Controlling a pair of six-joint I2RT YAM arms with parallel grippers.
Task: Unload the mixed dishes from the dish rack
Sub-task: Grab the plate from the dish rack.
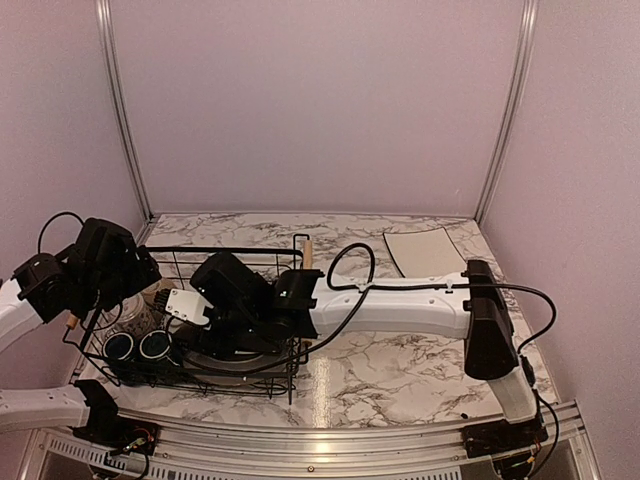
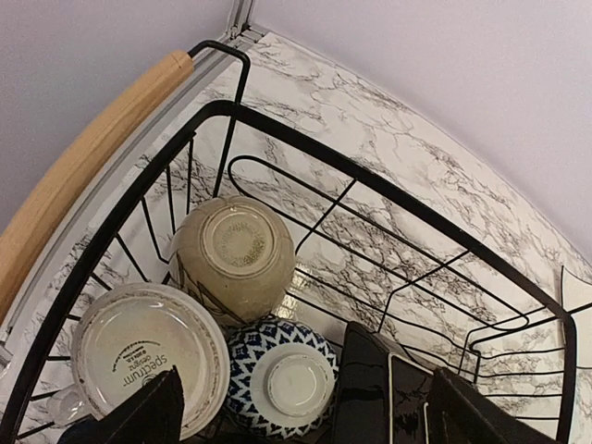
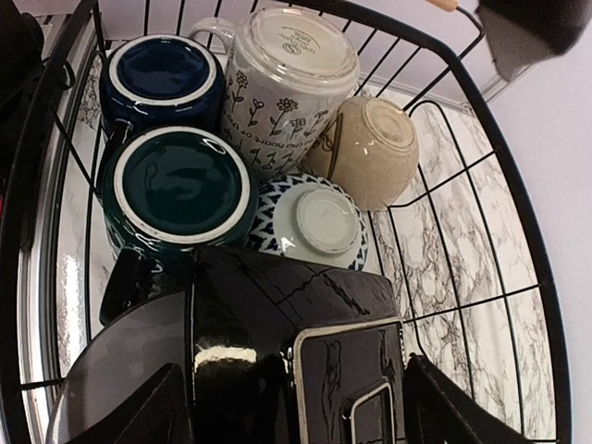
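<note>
The black wire dish rack sits at the left of the table. In the right wrist view it holds a dark-blue mug, a dark-green mug, a white floral mug, a tan mug and a blue patterned bowl, all upside down. It also holds glossy black square plates and a grey plate. My right gripper is open inside the rack, its jaws either side of a black square plate. My left gripper is open and empty above the tan mug and the bowl.
A cream square plate lies flat on the marble table at the far right. The rack's wooden handles stand on its short sides. The right arm stretches across the table's middle into the rack. Lilac walls close in three sides.
</note>
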